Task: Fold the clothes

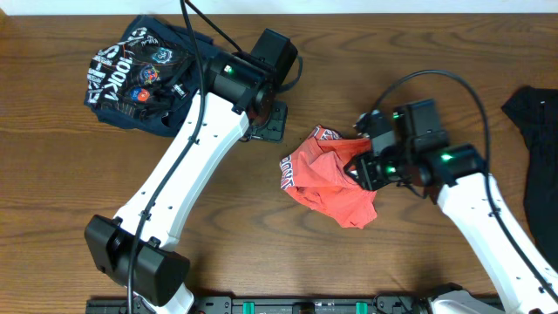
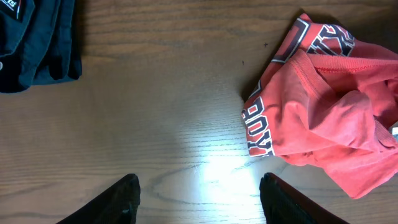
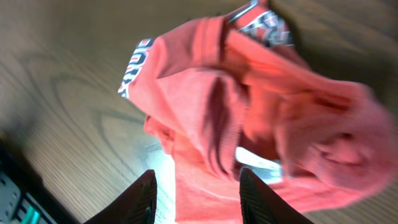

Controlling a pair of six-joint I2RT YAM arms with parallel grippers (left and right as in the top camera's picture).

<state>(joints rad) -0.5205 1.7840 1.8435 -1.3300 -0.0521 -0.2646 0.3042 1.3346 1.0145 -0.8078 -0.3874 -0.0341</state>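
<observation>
Wood table [image 1: 52,174]; crumpled coral T-shirt [image 1: 327,179] at right gripper [image 3: 198,174]

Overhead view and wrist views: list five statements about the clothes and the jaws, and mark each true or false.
1. The red shirt lies crumpled on the table. True.
2. The navy shirt touches the red shirt. False: bare wood separates them.
3. The left jaws stand open over bare wood. True.
4. The black garment lies beside the navy shirt. False: it lies at the opposite edge, past the right arm.
5. Red fabric sits between the right jaws. True.
</observation>
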